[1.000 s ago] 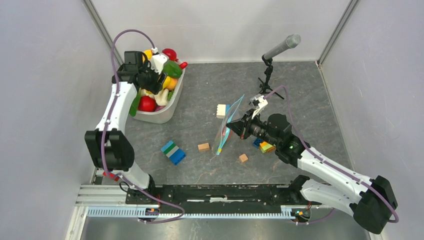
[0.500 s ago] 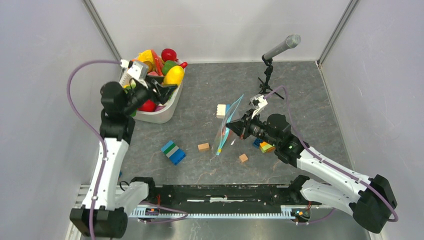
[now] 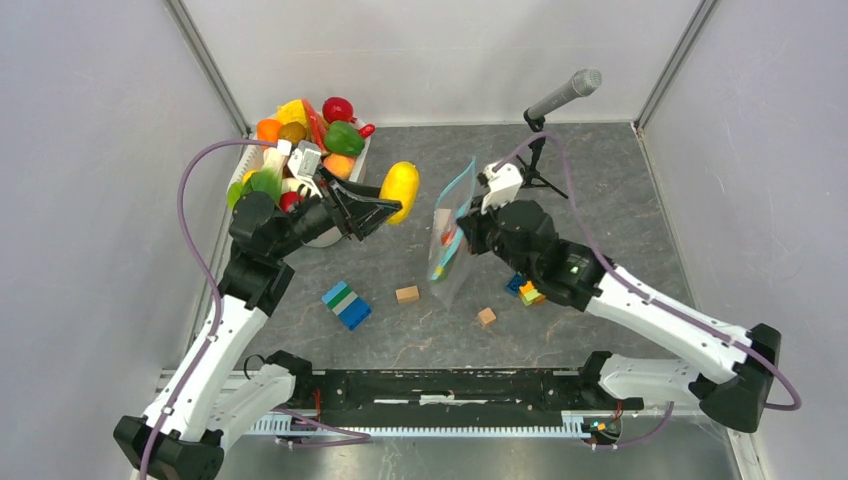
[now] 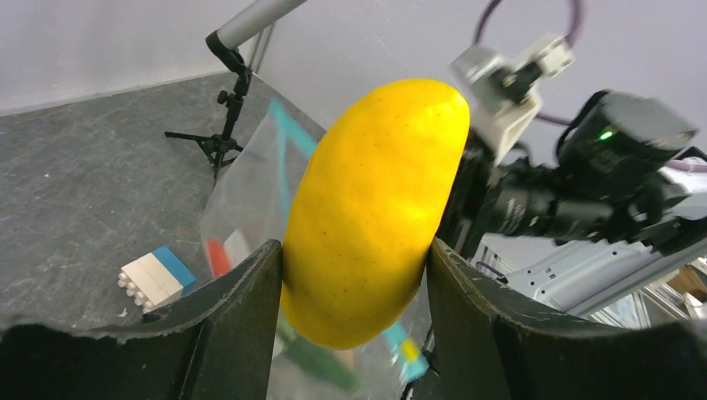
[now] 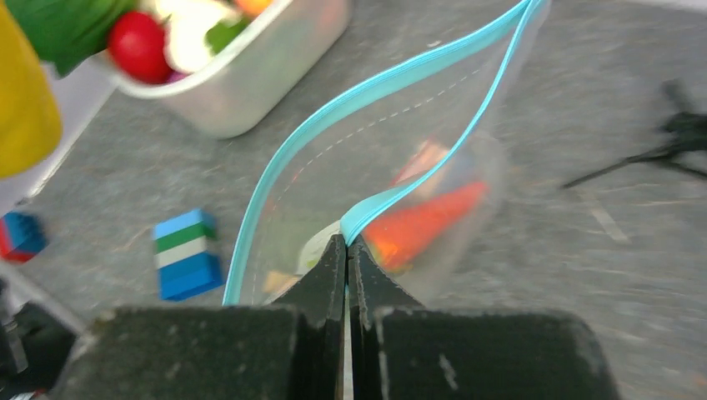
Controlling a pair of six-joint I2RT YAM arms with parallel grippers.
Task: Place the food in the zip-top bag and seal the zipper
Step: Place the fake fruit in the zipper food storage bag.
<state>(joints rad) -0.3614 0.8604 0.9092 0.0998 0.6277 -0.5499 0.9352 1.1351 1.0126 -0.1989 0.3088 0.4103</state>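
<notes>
Tabletop (image 3: 600,180): tub (image 5: 267,79) at far left, heaped with food (image 3: 345,138). Bag (image 3: 452,225) held upright mid-table, mouth gaping, a few pieces inside; right tool (image 5: 346,250) pinched shut on its zipper (image 5: 367,92). Left tool (image 4: 354,267), spread wide, grips yellow fruit (image 3: 399,190) near bag. Most loading, sealing left.

Toy fruit (image 3: 399,190) in left pincer (image 4: 357,258), between tub (image 5: 275,75) on left and zip-top bag (image 3: 450,235).
</notes>
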